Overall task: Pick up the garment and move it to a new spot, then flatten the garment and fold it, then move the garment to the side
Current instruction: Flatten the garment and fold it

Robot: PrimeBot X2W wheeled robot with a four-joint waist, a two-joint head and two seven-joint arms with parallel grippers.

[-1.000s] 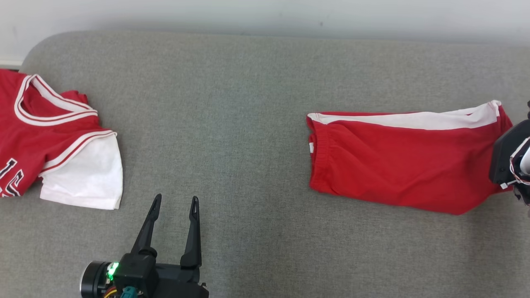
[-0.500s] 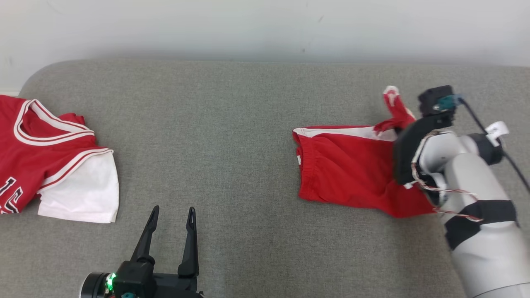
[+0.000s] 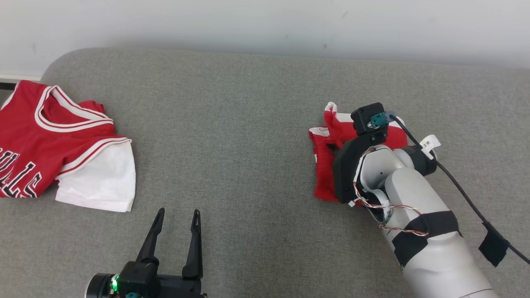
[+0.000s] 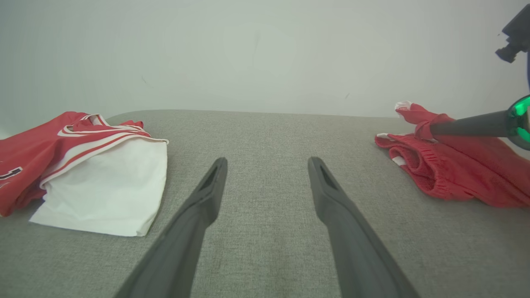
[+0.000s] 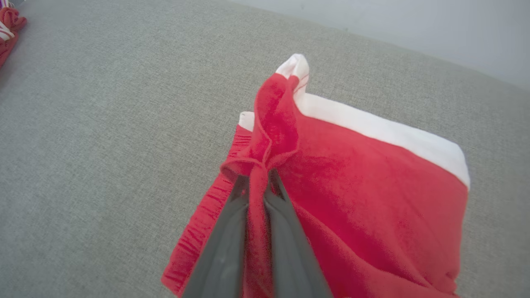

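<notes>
Plainly, the red shorts [image 5: 372, 186] are light, limp cloth. They lie towards the right end of the grey couch [image 3: 248, 124], about midway between its back edge and its front, with the leg end doubled over towards the elastic waistband. The right jaws are pinched almost shut on a bunched corner of the hem, which stands up in a peak above the flat part. I'd judge that pinch to be enough, since the fabric weighs little and doesn't look slippery. It will sag and crease wherever it isn't supported, so the corners and the waistband are the places to take hold. The left jaws hang wide apart and empty near the front edge, well apart from the shorts. A red jersey [image 3: 62, 140] lies at the left end.
</notes>
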